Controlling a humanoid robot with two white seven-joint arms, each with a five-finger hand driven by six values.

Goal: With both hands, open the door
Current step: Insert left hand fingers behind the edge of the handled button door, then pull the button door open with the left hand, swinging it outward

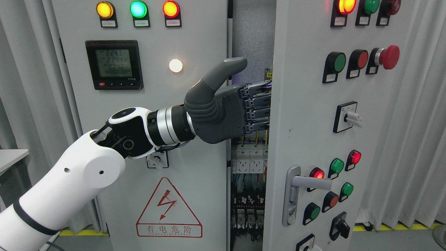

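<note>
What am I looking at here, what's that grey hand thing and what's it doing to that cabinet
This is one picture from a camera on a humanoid robot's head. The white arm entering from the lower left ends in the left hand, grey with jointed fingers. It faces an electrical cabinet with two doors. The left door carries indicator lamps, a meter display and a warning triangle. The right door, covered in buttons and with a lever handle, stands ajar, showing breakers and wiring inside. The fingers hook around that door's edge, thumb raised. The right hand is out of view.
</note>
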